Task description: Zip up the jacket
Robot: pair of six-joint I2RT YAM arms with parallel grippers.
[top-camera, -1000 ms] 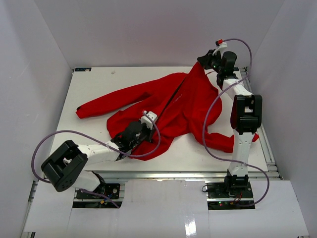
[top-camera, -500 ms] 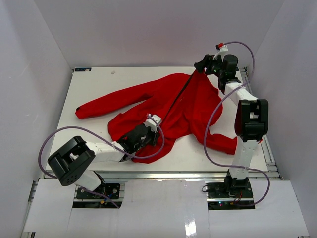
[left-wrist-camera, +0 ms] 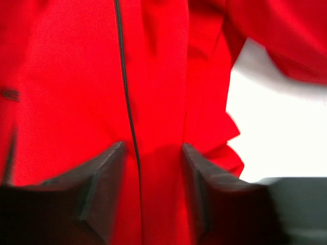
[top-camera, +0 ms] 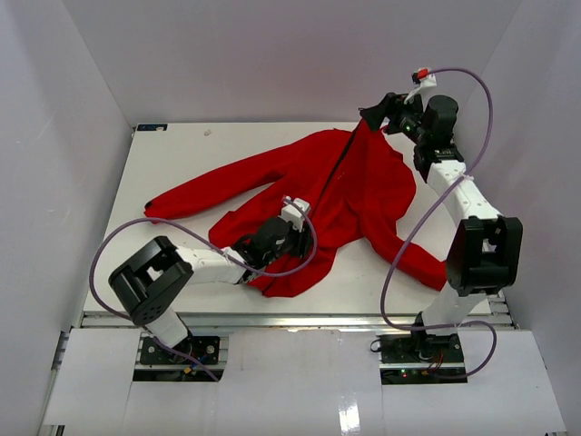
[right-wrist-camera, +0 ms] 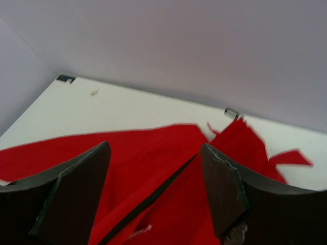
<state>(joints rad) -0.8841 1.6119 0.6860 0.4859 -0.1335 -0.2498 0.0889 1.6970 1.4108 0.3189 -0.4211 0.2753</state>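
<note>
The red jacket (top-camera: 354, 195) lies spread on the white table (top-camera: 182, 154), one sleeve reaching left and the other toward the right arm's base. Its dark zipper (top-camera: 332, 174) runs closed from hem to collar. My left gripper (top-camera: 292, 227) sits low over the hem. In the left wrist view its jaws (left-wrist-camera: 150, 158) stand apart, with flat red cloth and the zipper line (left-wrist-camera: 124, 87) between them. My right gripper (top-camera: 370, 116) hovers at the collar. It is open (right-wrist-camera: 156, 163), with the jacket (right-wrist-camera: 127, 153) and zipper (right-wrist-camera: 153, 196) below its fingers, nothing pinched.
White enclosure walls stand close at the back, left and right. A small dark bracket (top-camera: 150, 128) marks the table's far left corner. Purple cables loop beside each arm, the left one (top-camera: 109, 245) over the table edge.
The right gripper has opened and let go of the collar end, its arm swinging right. The left jaws have spread wider. The jacket has slid a little right.
</note>
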